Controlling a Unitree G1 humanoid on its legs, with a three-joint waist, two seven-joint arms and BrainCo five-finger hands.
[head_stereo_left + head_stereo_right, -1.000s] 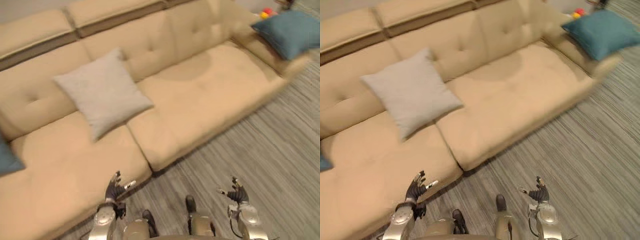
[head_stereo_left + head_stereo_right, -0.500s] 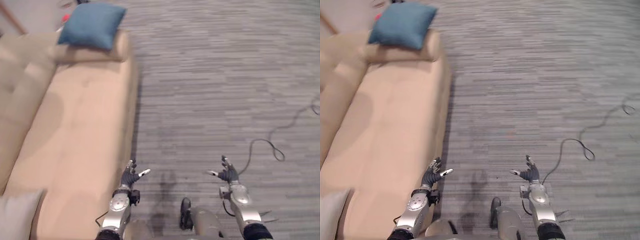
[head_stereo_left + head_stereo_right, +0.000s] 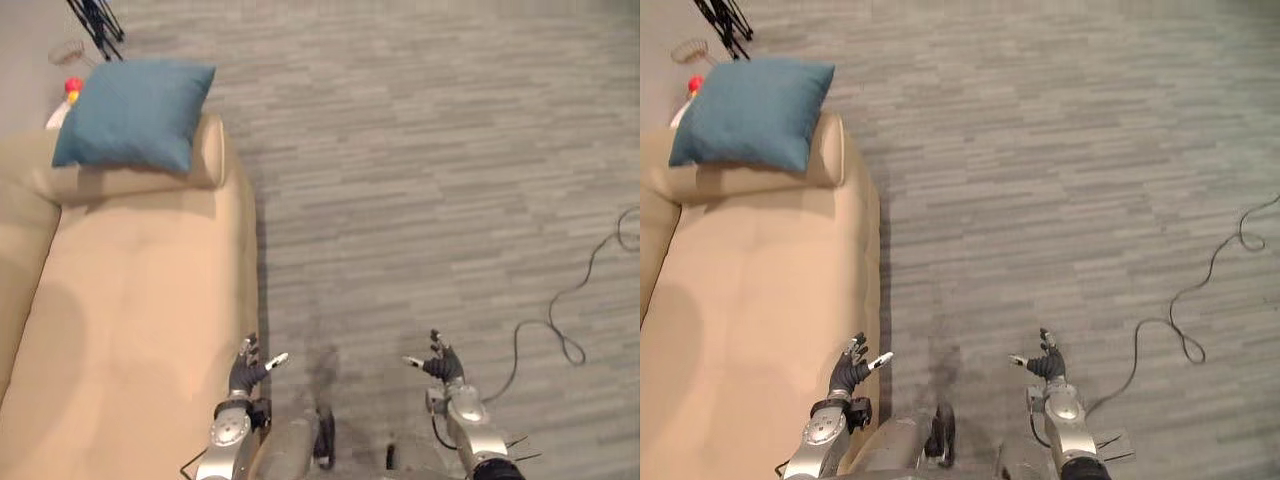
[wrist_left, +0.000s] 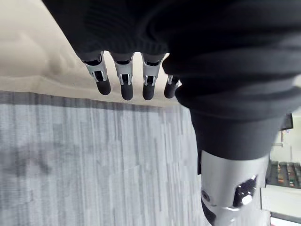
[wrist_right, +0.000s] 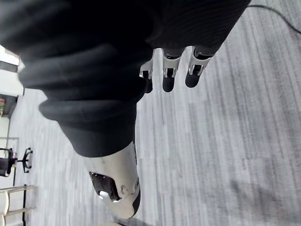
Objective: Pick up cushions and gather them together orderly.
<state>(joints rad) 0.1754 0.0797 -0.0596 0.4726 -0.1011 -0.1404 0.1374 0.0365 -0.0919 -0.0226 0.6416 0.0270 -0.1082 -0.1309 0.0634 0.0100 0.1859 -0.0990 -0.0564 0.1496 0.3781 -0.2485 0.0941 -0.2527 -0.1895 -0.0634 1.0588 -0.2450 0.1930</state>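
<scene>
teal cushion (image 3: 133, 113), plump, on sofa armrest (image 3: 130, 183); left hand (image 3: 245, 372) and right hand (image 3: 441, 365) spread, empty

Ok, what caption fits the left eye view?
Left hand and right hand open and empty; a blue cushion lies on the armrest of the beige sofa.

Looking steeply down from the head through two eyes set slightly apart, sharing the sofa (image 3: 130, 320) end with its blue cushion (image 3: 135, 112), the floor (image 3: 420, 180), and the left hand (image 3: 243, 373) and right hand (image 3: 441, 366) low in frame. Mounted on each wrist and very close, facing along the fingers (image 4: 123, 84): past the left hand to the sofa edge meeting the floor, past the right hand to the floor.
</scene>
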